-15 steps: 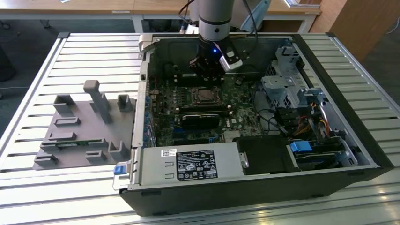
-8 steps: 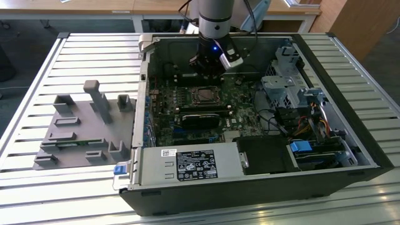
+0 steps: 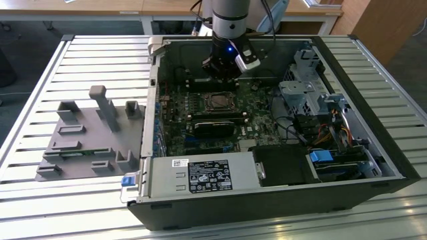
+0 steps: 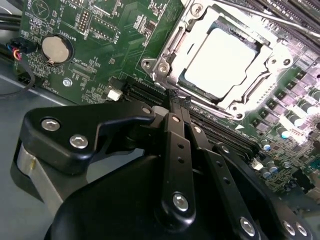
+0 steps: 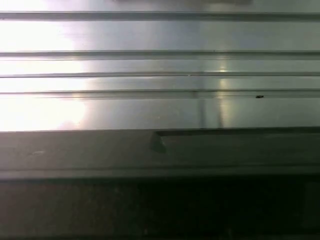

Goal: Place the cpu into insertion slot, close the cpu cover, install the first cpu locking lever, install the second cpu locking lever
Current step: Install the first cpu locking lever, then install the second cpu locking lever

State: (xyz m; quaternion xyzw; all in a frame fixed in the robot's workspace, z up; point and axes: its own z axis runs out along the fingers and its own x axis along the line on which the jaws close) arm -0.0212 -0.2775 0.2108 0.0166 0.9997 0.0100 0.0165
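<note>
One wrist view shows cpu (image 4: 223, 62) under cpu cover (image 4: 220, 55).

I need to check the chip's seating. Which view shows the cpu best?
The second wrist view: the cpu shows large and bright, its silvery top lying inside the metal frame of the insertion slot. In the exterior view the socket is a small dark square below the arm, with no detail. The first wrist view gives metal slats.

Lab or workshop bench. Open computer case (image 3: 267, 145) lies on a slatted aluminium table (image 3: 40, 210). Wooden desks (image 3: 100, 6) stand behind.
</note>
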